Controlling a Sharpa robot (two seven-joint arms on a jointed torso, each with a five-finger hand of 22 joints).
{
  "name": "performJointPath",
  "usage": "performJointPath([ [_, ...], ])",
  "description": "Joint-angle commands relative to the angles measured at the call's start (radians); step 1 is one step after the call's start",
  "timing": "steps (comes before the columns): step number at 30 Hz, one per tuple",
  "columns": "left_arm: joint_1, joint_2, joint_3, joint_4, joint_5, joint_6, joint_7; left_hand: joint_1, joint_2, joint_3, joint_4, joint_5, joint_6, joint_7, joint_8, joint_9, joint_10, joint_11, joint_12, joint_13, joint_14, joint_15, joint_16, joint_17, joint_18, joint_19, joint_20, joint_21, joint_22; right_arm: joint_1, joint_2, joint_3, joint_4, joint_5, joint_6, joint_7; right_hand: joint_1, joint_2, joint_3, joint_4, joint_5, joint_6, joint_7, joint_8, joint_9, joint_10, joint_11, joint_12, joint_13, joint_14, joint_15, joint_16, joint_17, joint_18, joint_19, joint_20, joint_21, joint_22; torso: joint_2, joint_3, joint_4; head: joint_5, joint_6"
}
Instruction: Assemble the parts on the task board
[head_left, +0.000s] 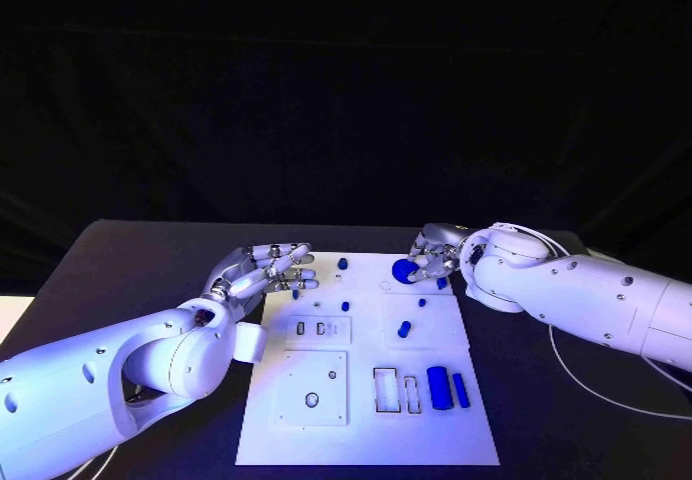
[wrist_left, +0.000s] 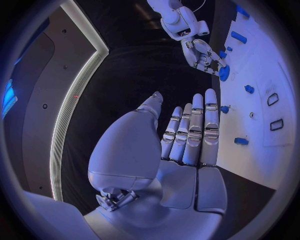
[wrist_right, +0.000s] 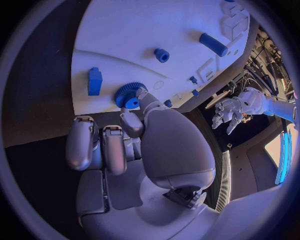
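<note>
The white task board (head_left: 368, 420) lies in the middle of the black table. At its far right corner my right hand (head_left: 436, 252) pinches a blue gear (head_left: 404, 268) between thumb and a finger, just above the board; the gear's toothed rim (wrist_right: 128, 96) shows at the fingertips of the right hand (wrist_right: 134, 145). My left hand (head_left: 268, 268) hovers over the board's far left corner with its fingers (wrist_left: 194, 125) straight, apart and holding nothing. The left wrist view also shows the right hand (wrist_left: 201, 50) with the gear (wrist_left: 223, 73).
Two long blue pieces (head_left: 447, 388) lie near the board's front right beside empty rectangular slots (head_left: 387, 390). Several small blue pieces (head_left: 405, 327) stand or lie across the board's middle and far end. An oval hole (head_left: 312, 399) sits front left. Black table surrounds the board.
</note>
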Motion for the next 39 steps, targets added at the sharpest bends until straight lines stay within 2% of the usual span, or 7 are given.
performJointPath([
  [1,0.001,0.003,0.001,0.0,0.001,0.019,0.005,0.001,0.009,0.001,-0.006,-0.006,0.004,-0.001,-0.005,0.001,-0.004,0.002,-0.006,0.0,0.007,0.002,-0.007,0.001,0.01,0.009,0.0,-0.006,-0.002,-0.003,0.004,-0.001,-0.002,-0.004,0.021,0.011,0.009,0.005,0.002,0.007,0.004,0.007,0.001,0.005,0.0,0.005,-0.001,0.005,0.001,0.065,0.008,0.006,0.047,-0.013,0.0,0.008,0.007,0.001,0.0,0.0002,0.0005,0.0,-0.001],
  [12,0.001,0.004,0.001,-0.002,0.001,0.021,0.003,0.001,0.009,0.001,-0.006,-0.006,0.004,-0.001,-0.005,0.001,-0.004,0.002,-0.006,0.0,0.007,0.002,-0.007,0.001,0.01,0.009,0.0,-0.006,-0.002,-0.003,0.01,-0.001,-0.01,-0.005,0.009,0.011,0.007,0.008,0.001,0.01,0.005,0.007,0.002,0.006,0.0,0.003,-0.001,0.004,0.002,0.065,0.008,0.006,0.047,-0.013,0.0,0.008,0.007,0.002,0.0,0.0,-0.0004,0.002,-0.003],
  [22,0.001,0.006,0.001,-0.004,0.001,0.023,0.002,0.002,0.01,0.001,-0.008,-0.006,0.005,-0.001,-0.005,0.0,-0.004,0.002,-0.006,0.0,0.008,0.002,-0.008,0.001,0.01,0.01,0.0,-0.007,-0.002,-0.004,0.014,-0.001,-0.004,-0.017,-0.024,0.006,-0.002,0.002,-0.011,0.019,0.001,-0.003,0.004,0.0,-0.003,-0.002,0.001,0.003,0.006,0.065,0.01,0.008,0.051,-0.013,-0.001,0.009,0.007,0.002,0.0,0.0002,0.0003,0.002,-0.004],
  [32,0.001,0.006,0.001,-0.005,0.001,0.024,0.002,0.002,0.01,0.001,-0.008,-0.006,0.005,-0.001,-0.005,0.0,-0.004,0.002,-0.006,0.0,0.008,0.002,-0.008,0.001,0.01,0.01,0.0,-0.007,-0.002,-0.005,0.017,-0.001,-0.006,-0.022,-0.008,0.005,-0.001,0.003,-0.012,0.021,0.0,0.001,0.003,0.002,-0.002,-0.002,0.001,0.005,0.009,0.065,0.01,0.008,0.052,-0.013,-0.001,0.009,0.008,0.002,0.001,0.0001,-0.0003,0.002,-0.007],
  [39,0.001,0.006,0.001,-0.005,0.001,0.024,0.001,0.002,0.01,0.001,-0.008,-0.006,0.005,-0.001,-0.005,0.0,-0.004,0.002,-0.006,0.0,0.008,0.002,-0.008,0.001,0.01,0.01,0.0,-0.007,-0.002,-0.011,0.023,-0.001,-0.01,-0.045,0.005,0.0,0.022,0.018,-0.003,0.015,0.002,0.023,-0.002,0.015,0.002,0.002,-0.004,0.015,0.024,0.065,0.007,0.008,0.051,-0.014,0.0,0.008,0.01,0.007,0.001,0.0003,-0.0002,0.002,-0.008],
])
